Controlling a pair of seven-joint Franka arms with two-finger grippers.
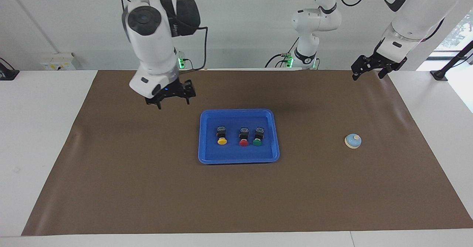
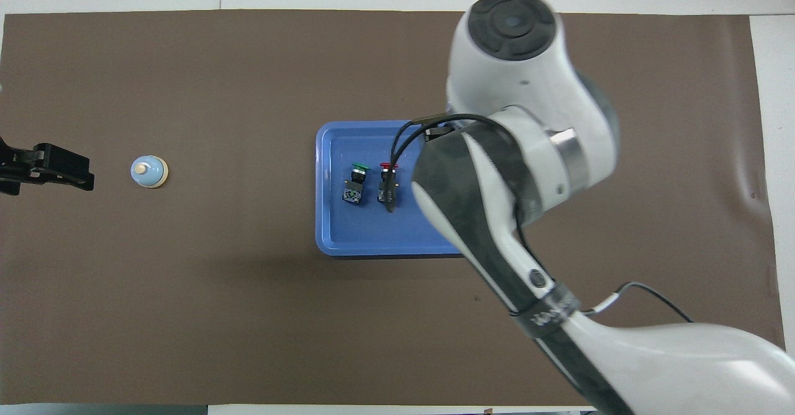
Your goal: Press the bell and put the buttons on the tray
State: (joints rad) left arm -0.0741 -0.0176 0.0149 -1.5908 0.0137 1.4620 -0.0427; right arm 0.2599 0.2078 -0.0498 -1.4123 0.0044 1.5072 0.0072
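Where white walls meet tabletop, a brown mat (image 1: 147, 188) (slightly creased) lies.

No legible text, label, number or sign in either view. A dark band around the right arm (image 2: 546, 315) carries light lettering in the overhead view, but it is seen edge-on and cannot be read. Small patterned labels on the black bodies of the buttons (image 1: 244, 136) are too small to make out.
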